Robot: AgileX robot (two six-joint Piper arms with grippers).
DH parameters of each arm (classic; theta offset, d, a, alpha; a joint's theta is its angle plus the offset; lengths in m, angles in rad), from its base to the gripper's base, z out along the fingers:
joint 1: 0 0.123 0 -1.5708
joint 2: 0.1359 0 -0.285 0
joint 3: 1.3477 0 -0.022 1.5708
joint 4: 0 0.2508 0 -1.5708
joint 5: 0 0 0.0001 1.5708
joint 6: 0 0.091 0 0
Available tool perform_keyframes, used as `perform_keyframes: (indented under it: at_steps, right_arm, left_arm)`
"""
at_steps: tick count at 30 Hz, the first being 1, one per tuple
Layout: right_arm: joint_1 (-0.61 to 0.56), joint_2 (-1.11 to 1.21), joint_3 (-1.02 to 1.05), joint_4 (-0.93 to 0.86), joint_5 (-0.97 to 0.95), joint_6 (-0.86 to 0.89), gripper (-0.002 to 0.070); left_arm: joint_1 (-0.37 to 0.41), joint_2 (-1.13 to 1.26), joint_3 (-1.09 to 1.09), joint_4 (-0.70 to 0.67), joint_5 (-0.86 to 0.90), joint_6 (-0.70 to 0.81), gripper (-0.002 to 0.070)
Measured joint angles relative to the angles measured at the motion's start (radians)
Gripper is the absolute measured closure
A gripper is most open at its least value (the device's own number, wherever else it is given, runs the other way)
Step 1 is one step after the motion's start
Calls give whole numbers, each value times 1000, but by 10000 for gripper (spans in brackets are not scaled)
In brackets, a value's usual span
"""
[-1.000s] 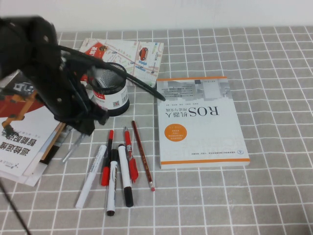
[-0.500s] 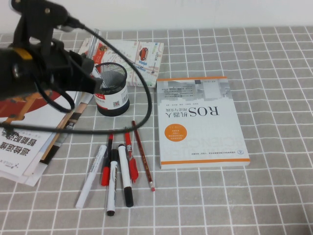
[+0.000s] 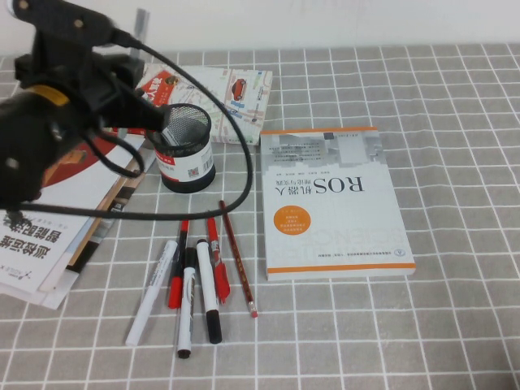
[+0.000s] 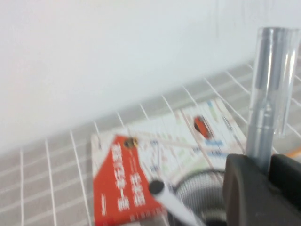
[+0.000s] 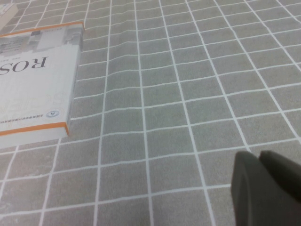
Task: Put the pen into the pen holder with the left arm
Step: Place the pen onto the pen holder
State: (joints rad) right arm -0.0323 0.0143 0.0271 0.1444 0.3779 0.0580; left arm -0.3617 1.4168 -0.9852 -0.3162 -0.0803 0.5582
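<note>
The left end effector (image 4: 263, 188) is gripping the grey-silver pen (image 4: 268, 108) upright just above the black mesh pen holder (image 3: 185, 150), while the right end effector (image 5: 265, 188) is sitting closed over the table (image 5: 188, 94)

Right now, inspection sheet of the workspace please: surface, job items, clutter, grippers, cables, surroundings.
Surface: grey tablecloth with a white grid.
Job's things: grey pen upright in the left gripper, above the black mesh pen holder; not yet inside.
Clutter: ROS book; map leaflet; booklets at the left edge; markers and red pens in front of the holder.
Grippers: left gripper beside the holder's rim; right gripper low over bare cloth, away from the work.
Cables: black cable looping over the holder.
Surroundings: white wall.
</note>
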Motion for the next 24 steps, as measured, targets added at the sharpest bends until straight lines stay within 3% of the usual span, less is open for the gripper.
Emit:
perform_keyframes:
  at_steps: [9,16,24]
  right_arm:
    - [0,0,0,0,0,0,691]
    - [0,0,0,0,0,0,691]
    - [0,0,0,0,0,0,691]
  left_arm:
    - [6,191,2,373,-302,-510,629]
    - [30,328,2,413,-516,-621,629]
    - [66,430,2,417,-624,-699,629]
